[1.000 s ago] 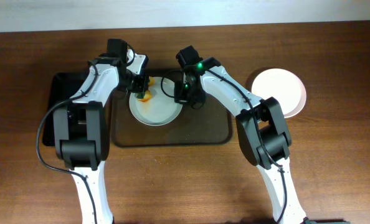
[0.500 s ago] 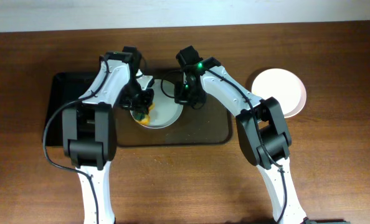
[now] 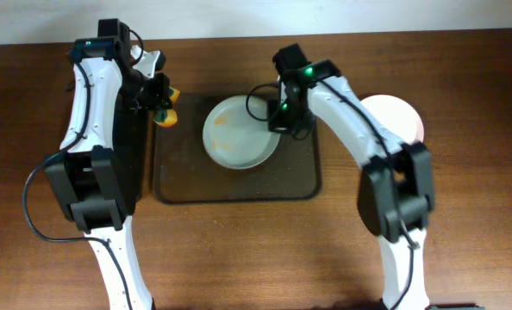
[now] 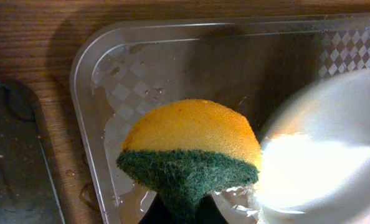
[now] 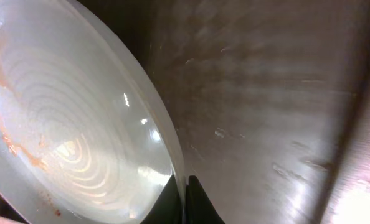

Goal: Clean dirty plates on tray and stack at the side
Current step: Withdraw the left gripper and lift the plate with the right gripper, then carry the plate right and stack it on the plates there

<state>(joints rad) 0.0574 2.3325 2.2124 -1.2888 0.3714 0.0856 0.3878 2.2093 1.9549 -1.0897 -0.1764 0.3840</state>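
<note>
Overhead, the smeared plate (image 3: 234, 133) is held above the tray (image 3: 239, 185), its right rim pinched by the right end effector (image 3: 283, 120), while the left end effector (image 3: 159, 110) grips a sponge (image 3: 165, 118) over the tray's left edge; a second plate (image 3: 402, 116) sits apart on the tabletop (image 3: 463, 215). In the left wrist view, the soft sponge is squeezed in that end effector's grasp, near the plate's edge. In the right wrist view, the fingertips (image 5: 197, 202) close on the thin rim, judged the best hold for a stiff, light, likely wet-slick and breakable dish streaked with orange.
</note>
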